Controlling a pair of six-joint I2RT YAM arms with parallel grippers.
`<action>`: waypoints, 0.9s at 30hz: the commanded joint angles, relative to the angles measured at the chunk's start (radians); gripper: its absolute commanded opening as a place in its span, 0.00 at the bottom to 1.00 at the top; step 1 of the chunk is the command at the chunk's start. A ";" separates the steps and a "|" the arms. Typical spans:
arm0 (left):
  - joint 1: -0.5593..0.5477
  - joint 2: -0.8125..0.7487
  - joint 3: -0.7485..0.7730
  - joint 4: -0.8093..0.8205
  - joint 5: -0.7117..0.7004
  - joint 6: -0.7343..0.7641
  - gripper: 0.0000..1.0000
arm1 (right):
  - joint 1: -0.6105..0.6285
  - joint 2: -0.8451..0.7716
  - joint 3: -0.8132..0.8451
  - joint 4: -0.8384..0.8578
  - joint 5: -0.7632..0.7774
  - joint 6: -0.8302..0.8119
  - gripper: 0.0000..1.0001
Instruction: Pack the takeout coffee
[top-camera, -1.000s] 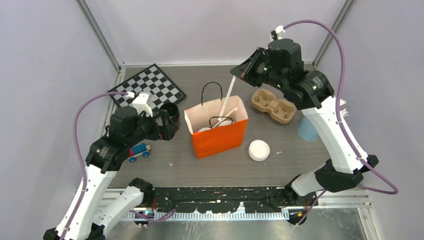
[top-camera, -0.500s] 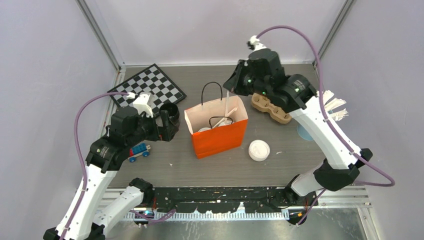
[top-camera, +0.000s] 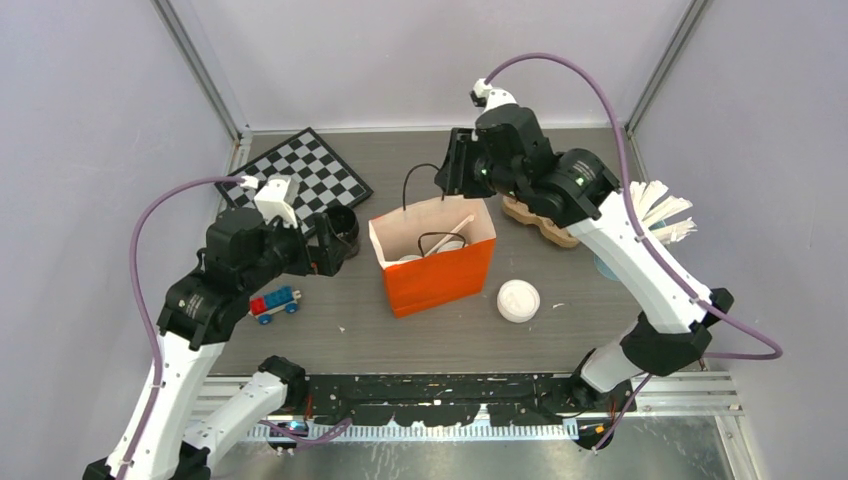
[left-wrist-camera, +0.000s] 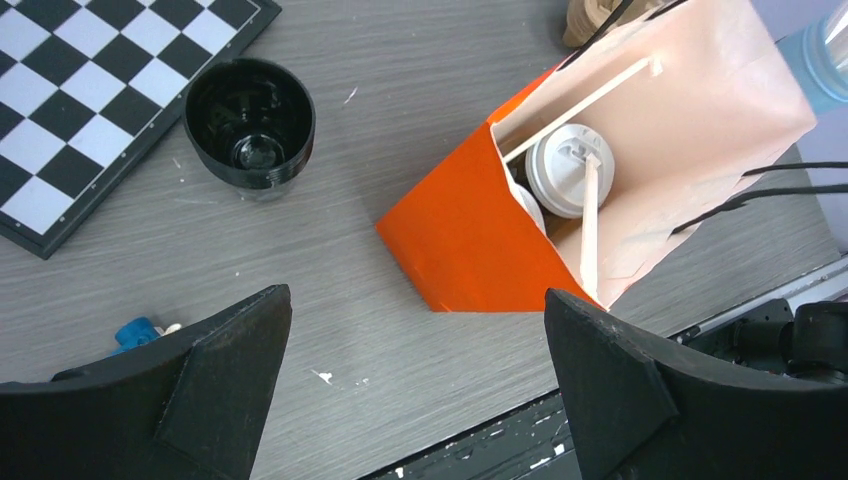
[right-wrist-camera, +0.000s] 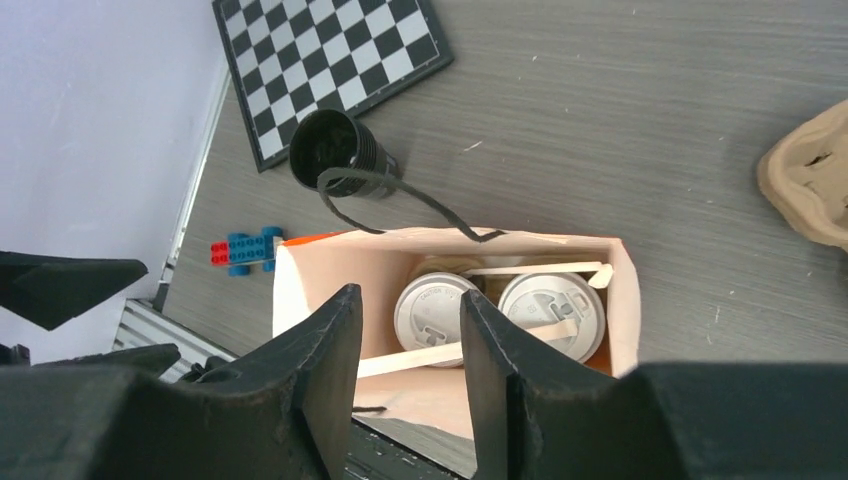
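Dead center of the top view, the orange bag (top-camera: 440, 272) stands upright on the grey table (top-camera: 420, 335) with its mouth open. The takeout coffee (right-wrist-camera: 551, 303) is already inside, white sip lid up, on the right side of the bag in the right wrist view. A second lidded cup (right-wrist-camera: 436, 305) sits just beside it on the left. Two wooden stirrers are in there too: one (right-wrist-camera: 535, 268) along the upper wall, the other (right-wrist-camera: 470, 345) lying slanted across both lids.

The right gripper (right-wrist-camera: 408, 295) hangs over the bag's mouth, up by the far rim in the top view. Its fingers are parted a little and nothing is pinched between them; you look right through the gap onto the second lidded cup. One black handle loop (right-wrist-camera: 400, 195) flops outward over the bag's upper rim.

The left gripper (left-wrist-camera: 416, 293) is left of the bag, fingers spread wide and holding nothing. Its camera looks down on the bag's orange side and a black cup (left-wrist-camera: 249, 122), which stands at the corner of a chessboard (top-camera: 305, 175).

Other bits on the table: a loose white disc (top-camera: 518, 300) near the bag's lower right, a cardboard cup carrier (top-camera: 548, 222) partly hidden under the right arm, and a little brick toy car (top-camera: 275, 302) at lower left.
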 joint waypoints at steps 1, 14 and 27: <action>-0.004 0.019 0.061 0.014 -0.008 0.028 1.00 | 0.000 -0.082 0.008 0.031 0.030 -0.046 0.46; -0.004 0.121 0.328 -0.011 0.049 0.092 1.00 | 0.000 -0.159 0.016 0.018 0.191 -0.101 0.78; -0.004 0.120 0.386 -0.087 0.073 0.061 1.00 | 0.000 -0.414 -0.231 -0.061 0.502 0.135 0.85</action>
